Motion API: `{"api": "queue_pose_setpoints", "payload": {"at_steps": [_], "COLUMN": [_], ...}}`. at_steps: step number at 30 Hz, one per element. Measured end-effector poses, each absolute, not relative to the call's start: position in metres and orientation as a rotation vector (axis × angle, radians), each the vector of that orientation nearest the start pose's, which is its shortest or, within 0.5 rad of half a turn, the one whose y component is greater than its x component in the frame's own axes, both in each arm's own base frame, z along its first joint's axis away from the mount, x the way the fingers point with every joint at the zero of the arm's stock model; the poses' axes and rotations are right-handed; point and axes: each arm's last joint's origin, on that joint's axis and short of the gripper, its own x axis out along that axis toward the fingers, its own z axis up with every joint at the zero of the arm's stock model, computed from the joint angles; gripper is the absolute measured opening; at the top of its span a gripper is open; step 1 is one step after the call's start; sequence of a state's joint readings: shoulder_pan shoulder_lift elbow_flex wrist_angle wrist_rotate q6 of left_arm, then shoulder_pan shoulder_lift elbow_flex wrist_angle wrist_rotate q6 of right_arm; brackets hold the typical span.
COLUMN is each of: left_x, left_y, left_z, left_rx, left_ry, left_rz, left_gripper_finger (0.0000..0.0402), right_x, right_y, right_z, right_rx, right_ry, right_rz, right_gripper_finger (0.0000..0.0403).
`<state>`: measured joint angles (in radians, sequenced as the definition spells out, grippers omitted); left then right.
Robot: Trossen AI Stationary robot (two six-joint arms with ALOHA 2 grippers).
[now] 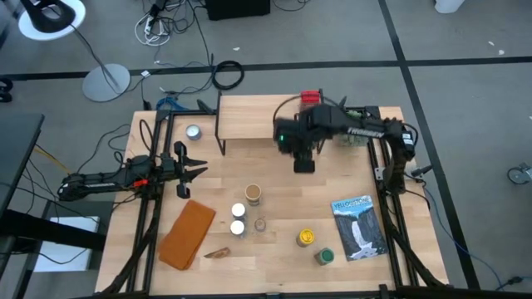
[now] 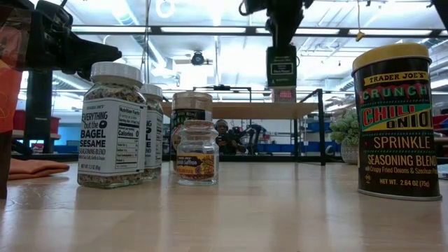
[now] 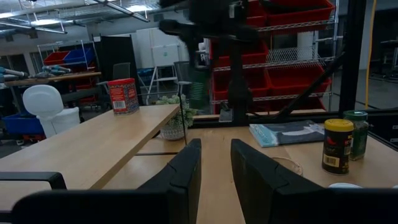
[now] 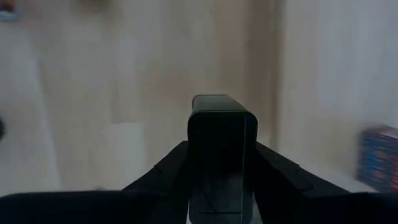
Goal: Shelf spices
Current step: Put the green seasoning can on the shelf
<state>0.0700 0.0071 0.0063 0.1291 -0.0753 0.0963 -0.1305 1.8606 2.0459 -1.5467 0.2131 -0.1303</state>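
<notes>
Above the table just in front of the shelf (image 1: 249, 116), the right gripper (image 1: 304, 164) grasps a dark rectangular tin (image 4: 222, 146) by its sides, lifted clear for shelving, while the left gripper (image 1: 199, 169), fingers slightly parted and empty, waits at the left edge.

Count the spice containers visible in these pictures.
8. Red tin on the shelf; dark tin in the right end effector; on the table: tan-lidded jar, two white-lidded jars, small clear jar, yellow-lidded tin, green-lidded jar. More may be hidden.
</notes>
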Motion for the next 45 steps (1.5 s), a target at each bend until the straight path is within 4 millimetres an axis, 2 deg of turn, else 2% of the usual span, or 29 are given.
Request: {"api": "queue_pose_setpoints", "payload": {"at_steps": [6,13,17,21,26,36,45], "left_x": [0.096,0.096,0.096,0.096,0.096,0.096,0.096], "left_y": [0.009,0.009,0.009,0.009,0.009,0.009,0.009], "left_z": [0.178,0.178,0.178,0.178,0.178,0.178,0.178], "left_rx": [0.096,0.096,0.096,0.096,0.096,0.096,0.096], "left_ry": [-0.121,-0.122,-0.121,-0.121,-0.122,-0.121,-0.121], "left_rz": [0.152,0.152,0.152,0.152,0.152,0.152,0.152], "left_gripper_finger": [0.0092,0.0092,0.0092,0.0092,0.0092,0.0092,0.0092], "right_x": [0.328,0.304,0.29,0.281,0.273,0.277,0.279], "right_y": [-0.107,-0.171,-0.198,-0.216,-0.223,-0.211,-0.208], "right_z": [0.369,0.37,0.37,0.371,0.371,0.37,0.369], "right_rx": [-0.138,-0.011,0.049,0.092,0.111,0.053,0.067], "right_ry": [1.402,1.367,1.327,1.287,1.289,1.326,1.338], "right_rz": [-0.258,-0.308,-0.312,-0.335,-0.297,-0.203,-0.231], "right_gripper_finger": [0.0138,0.0139,0.014,0.0146,0.0156,0.0151,0.0153]}}
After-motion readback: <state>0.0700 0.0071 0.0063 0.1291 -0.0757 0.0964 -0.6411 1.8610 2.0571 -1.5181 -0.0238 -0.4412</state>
